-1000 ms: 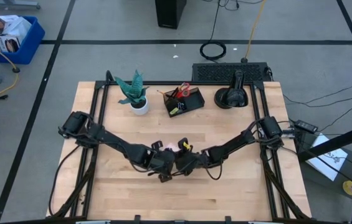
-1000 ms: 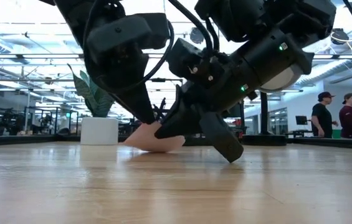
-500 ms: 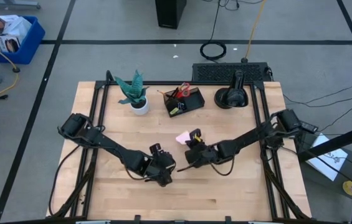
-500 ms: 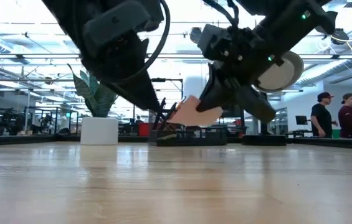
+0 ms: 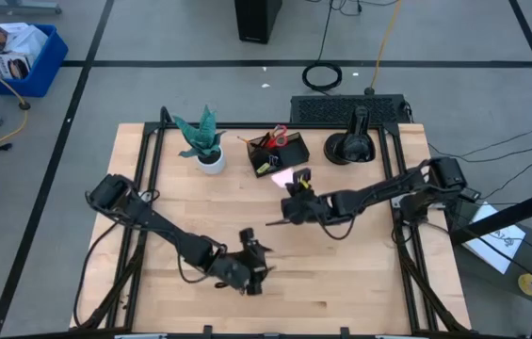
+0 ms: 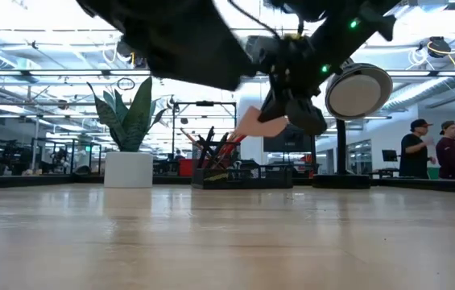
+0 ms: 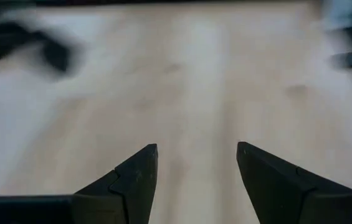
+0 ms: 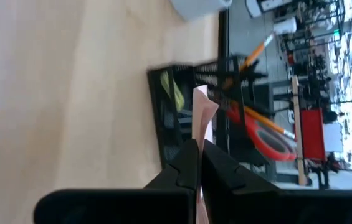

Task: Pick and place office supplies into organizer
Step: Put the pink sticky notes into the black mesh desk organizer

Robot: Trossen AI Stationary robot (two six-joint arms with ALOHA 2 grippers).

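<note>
The pink sticky-note pad (image 5: 282, 176) hangs in the air just in front of the organizer (image 5: 280, 151), with my right gripper (image 5: 292, 186) shut on it. The organizer, a dark box at the table's far middle, holds red-handled scissors (image 8: 269, 138), an orange pencil (image 8: 256, 46) and pens. In the low view the pad (image 6: 259, 126) is level with the organizer's (image 6: 239, 174) pen tops. My left gripper (image 5: 258, 260) stands open over bare wood near the table's front edge, with nothing between its fingers (image 7: 139, 168). My right gripper pinches one edge of the pad (image 8: 200, 134) between its two shut fingers (image 8: 185, 163). The fingers slant down toward the table's far edge. The pad sticks out beyond the fingertips, slightly bent, lifted clear of the table.
A teal plant in a white pot (image 5: 206, 143) stands left of the organizer and a black domed object (image 5: 350, 147) right of it. The wooden top (image 5: 341, 273) is bare in the middle and front. People (image 6: 440, 149) stand in the room beyond the table.
My right gripper has lifted the pink pad off the table's middle and carried it up and toward the far edge, close to the organizer. My left gripper has drawn away from the pad toward the near edge.
</note>
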